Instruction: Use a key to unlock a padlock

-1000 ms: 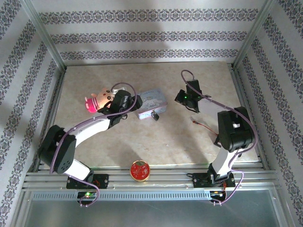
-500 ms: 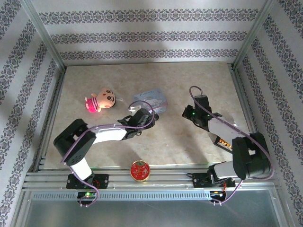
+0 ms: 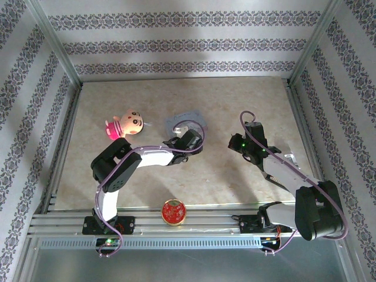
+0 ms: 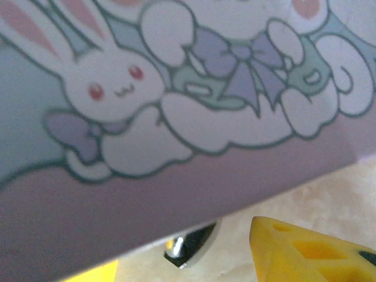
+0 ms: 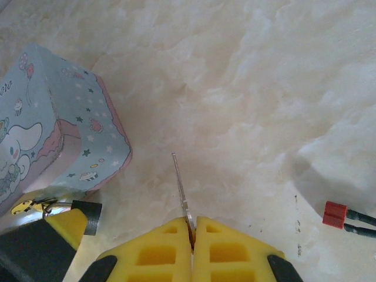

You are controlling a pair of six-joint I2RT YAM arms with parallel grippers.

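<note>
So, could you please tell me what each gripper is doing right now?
Left gripper: open, fingers either side of the padlock by the tin.
Right gripper: shut on the key.

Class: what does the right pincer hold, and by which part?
The right pincer grips the key by its head end, hidden between the shut fingers; the thin blade sticks out forward.

The top camera looked down from above and behind the arms onto the whole table [image 3: 235,100]. The left wrist camera sat very close to the tin [image 4: 176,88], facing its print. The right wrist camera, farther off, looked past the right gripper [image 5: 192,228] across the table. All three caught the tin.
</note>
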